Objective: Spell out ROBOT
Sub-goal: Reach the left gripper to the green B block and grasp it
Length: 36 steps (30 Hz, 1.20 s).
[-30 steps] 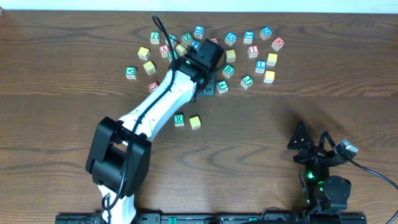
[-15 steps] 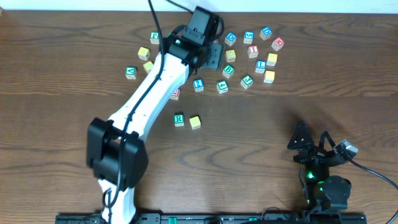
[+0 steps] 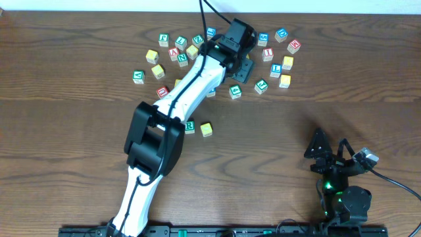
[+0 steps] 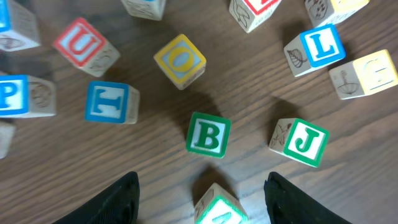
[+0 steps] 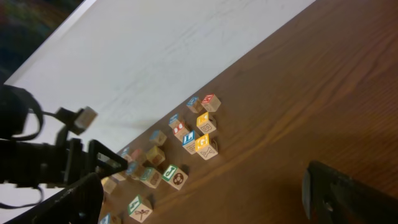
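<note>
1. The green-bordered B cube (image 4: 208, 134) stands face up near the far edge of the table (image 3: 296, 118). It is square, so it has no long axis to match.
2. It lies straight ahead of the left gripper (image 4: 202, 179), roughly centred on the gap. The jaws stand apart and hold nothing.
3. Another green-edged cube (image 4: 217, 208) sits on the table below the fingers, nearer than the B.
4. The R cube (image 3: 189, 126) and a yellow cube (image 3: 206, 129) sit side by side mid-table.
5. The right gripper (image 3: 331, 150), spread wide and empty, sits near the near right corner, so the left arm is far closer.
</note>
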Each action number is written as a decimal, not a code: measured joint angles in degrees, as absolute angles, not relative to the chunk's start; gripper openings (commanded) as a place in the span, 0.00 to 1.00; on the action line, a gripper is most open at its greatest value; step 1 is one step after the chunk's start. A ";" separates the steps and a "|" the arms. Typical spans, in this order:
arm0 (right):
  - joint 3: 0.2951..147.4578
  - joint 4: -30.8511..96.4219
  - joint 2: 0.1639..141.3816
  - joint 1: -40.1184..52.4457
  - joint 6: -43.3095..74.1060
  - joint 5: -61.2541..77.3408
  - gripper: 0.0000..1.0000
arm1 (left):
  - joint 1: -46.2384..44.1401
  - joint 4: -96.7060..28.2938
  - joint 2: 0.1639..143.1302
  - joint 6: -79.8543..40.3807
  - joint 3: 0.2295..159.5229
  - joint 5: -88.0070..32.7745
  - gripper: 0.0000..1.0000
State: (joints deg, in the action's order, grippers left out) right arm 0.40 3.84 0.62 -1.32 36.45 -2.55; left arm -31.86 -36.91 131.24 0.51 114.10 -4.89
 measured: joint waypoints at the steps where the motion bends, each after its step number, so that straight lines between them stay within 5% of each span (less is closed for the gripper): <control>1: 0.40 3.84 0.62 -1.32 36.42 -2.57 0.99 | -31.94 -36.62 131.85 0.71 114.10 -4.86 0.63; 36: 0.40 3.84 0.62 -1.32 36.45 -2.57 0.99 | -32.05 -26.50 141.03 2.81 114.10 -4.14 0.58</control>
State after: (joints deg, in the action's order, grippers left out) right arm 0.40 3.84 0.62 -1.32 36.45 -2.57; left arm -32.05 -26.50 141.03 2.81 114.10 -4.14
